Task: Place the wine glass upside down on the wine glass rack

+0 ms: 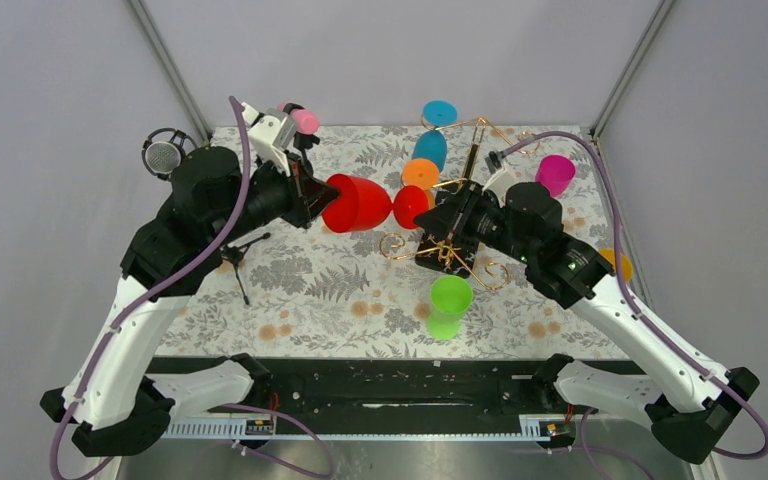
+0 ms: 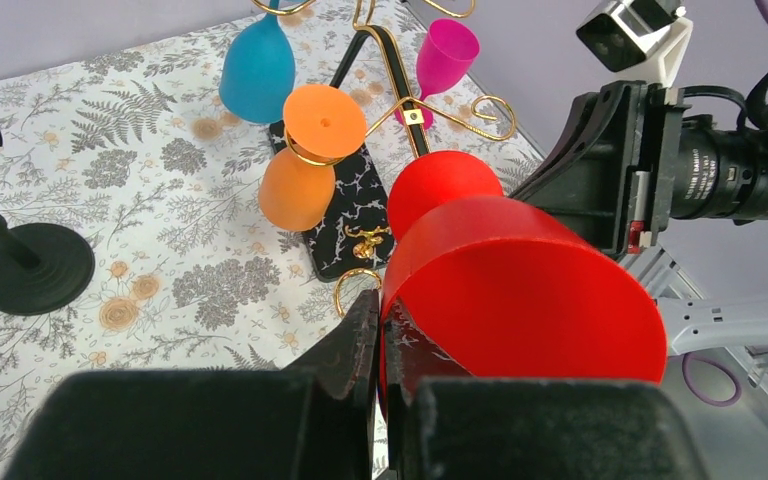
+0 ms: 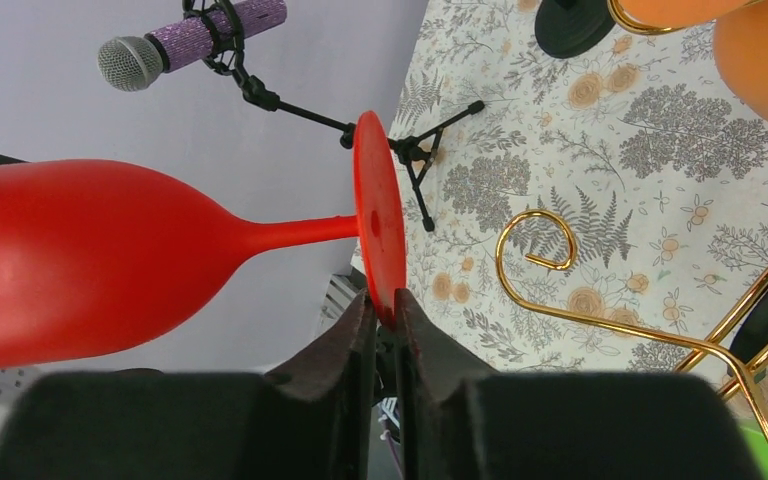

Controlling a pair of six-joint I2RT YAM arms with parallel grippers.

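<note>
Holding wine glass (image 1: 358, 203) sideways: left gripper (image 2: 380, 312) clamps rim, right gripper (image 3: 385, 305) pinches foot; rack (image 1: 447, 256) @ 3 o'clock, not hung yet.

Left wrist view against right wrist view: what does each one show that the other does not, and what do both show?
Only left wrist: the left tool pinching the bowl rim of the red wine glass, plus a blue glass and a magenta glass. Only right wrist: a purple microphone. Both: the red glass, the right tool pinching that glass's foot, the gold rack, an orange glass.
</note>
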